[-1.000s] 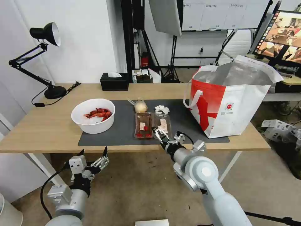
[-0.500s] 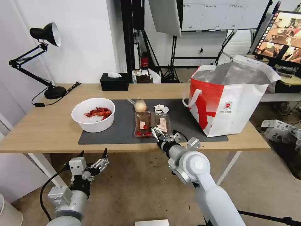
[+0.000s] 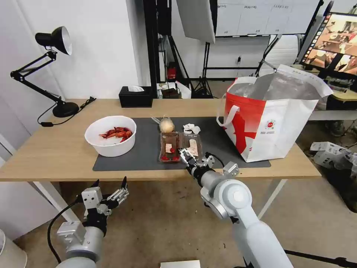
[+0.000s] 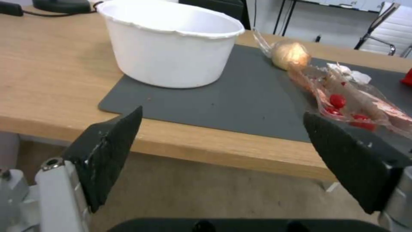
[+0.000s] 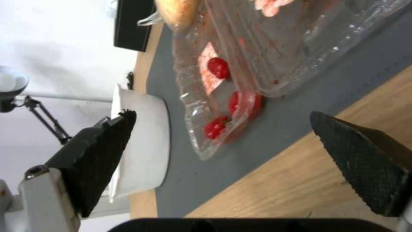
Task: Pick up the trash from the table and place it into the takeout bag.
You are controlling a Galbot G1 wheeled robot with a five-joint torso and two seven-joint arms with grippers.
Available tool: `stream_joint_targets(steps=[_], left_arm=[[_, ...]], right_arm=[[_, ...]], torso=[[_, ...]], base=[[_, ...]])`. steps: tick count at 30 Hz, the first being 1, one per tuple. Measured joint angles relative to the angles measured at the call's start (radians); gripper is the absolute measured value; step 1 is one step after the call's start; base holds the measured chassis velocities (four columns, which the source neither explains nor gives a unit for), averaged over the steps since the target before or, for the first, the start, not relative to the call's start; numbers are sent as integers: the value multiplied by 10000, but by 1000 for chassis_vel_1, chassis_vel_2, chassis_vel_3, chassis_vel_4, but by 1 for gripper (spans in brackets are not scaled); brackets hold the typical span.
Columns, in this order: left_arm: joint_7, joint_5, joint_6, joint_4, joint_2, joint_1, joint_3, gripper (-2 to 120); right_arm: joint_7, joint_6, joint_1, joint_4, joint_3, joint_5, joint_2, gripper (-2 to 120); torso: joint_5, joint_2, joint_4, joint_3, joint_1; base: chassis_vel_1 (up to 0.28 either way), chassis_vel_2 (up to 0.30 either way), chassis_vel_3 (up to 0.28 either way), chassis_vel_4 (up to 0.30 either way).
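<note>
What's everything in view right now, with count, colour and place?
Table: one, light wood, across the front.
Mat: one, dark grey, mid-table.
Bowl: one, white, red shells inside, mat's left end.
Food tray: one, clear, open, mat centre.
Knotted bag: one, beige filling, just behind the tray.
Tissue: one, white, crumpled, beside the knotted bag.
Takeout bag: one, red-and-white, table's right end.
Tissue box: one, black, back edge.
Desk lamp: one, black, back left.
Left gripper: open, in front of the table edge.
Right gripper: open, at the tray's near edge.
</note>
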Motion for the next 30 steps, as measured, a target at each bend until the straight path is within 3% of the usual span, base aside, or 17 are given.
stream_joint_targets(steps=[26, 30], left_arm=[[-6, 14, -241, 36, -21, 76, -11, 100], [-5, 14, -256, 35, -12, 88, -12, 100]], right_arm=[[-22, 429, 492, -815, 306, -346, 342, 100], [-1178, 724, 446, -855, 179, -1533, 161, 100]], torso=[[0, 1, 1, -1, 0], [0, 0, 0, 0, 1]], base=[[0, 0, 0, 0], [0, 0, 0, 0]])
